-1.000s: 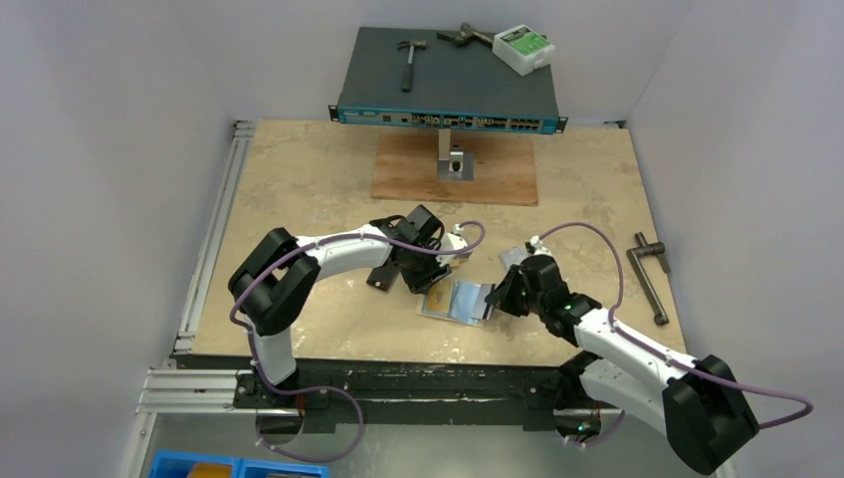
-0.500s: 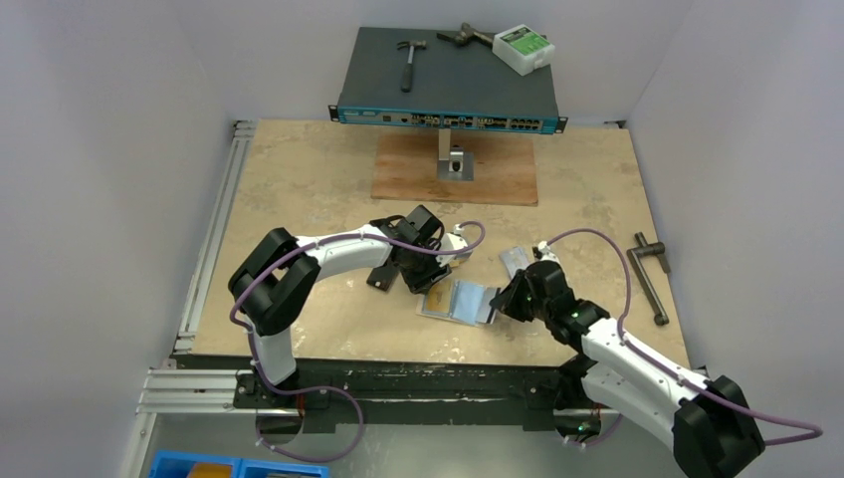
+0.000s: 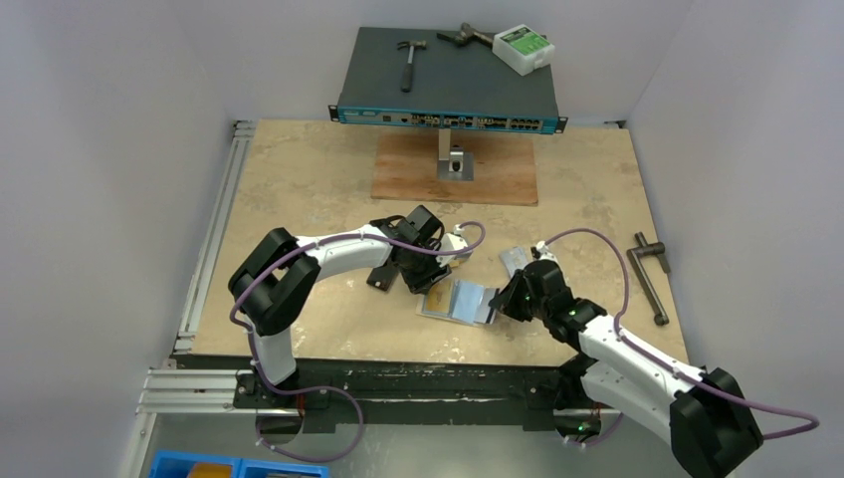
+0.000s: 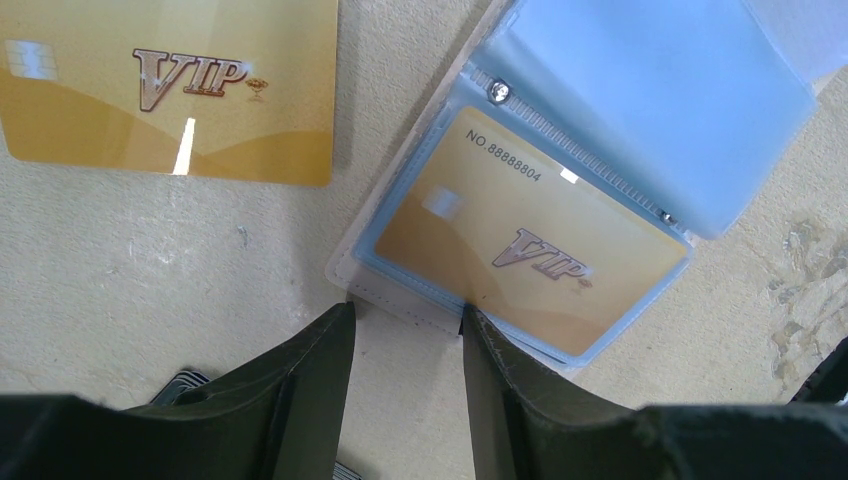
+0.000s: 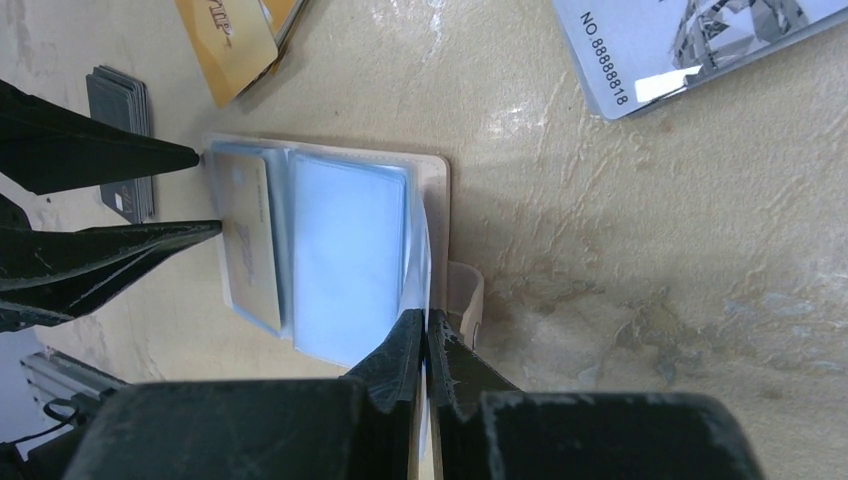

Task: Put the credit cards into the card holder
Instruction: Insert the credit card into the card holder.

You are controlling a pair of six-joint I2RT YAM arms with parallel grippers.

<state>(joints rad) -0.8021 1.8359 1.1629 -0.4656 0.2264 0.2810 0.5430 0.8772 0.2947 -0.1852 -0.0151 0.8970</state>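
We see a sandy, stone-look table point(image 3: 299, 179) with plain pale walls around it. At the far end sits a flat grey box with a row of plugs point(image 3: 448, 85). On top of it lie a hammer point(image 3: 408, 62) and a small white box with a green label point(image 3: 524, 47). A brown wood board point(image 3: 498, 174) lies in front of the grey box, and a metal crank point(image 3: 649, 277) lies near the right edge. A blue bin point(image 3: 234, 466) peeks in at the bottom left corner of the top view.

The card holder point(image 3: 460, 301) lies open on the table in the middle, between the two arms. From above it is only a small shiny patch.

The left wrist view shows us more. A gold card point(image 4: 530, 245) sits in a clear blue pocket of the holder, and a loose gold card point(image 4: 170, 90) lies flat on the table near it. The left jaws are open, with their tips at the holder's pale edge and bare table between them.

The right wrist view best shows us the right jaws. They are closed tight on a thin clear page of the card holder, next to its snap tab point(image 5: 465, 295). A silver card point(image 5: 700, 45) lies apart on the table, and a small pile of dark cards point(image 5: 120, 110) sits just beside the left jaws
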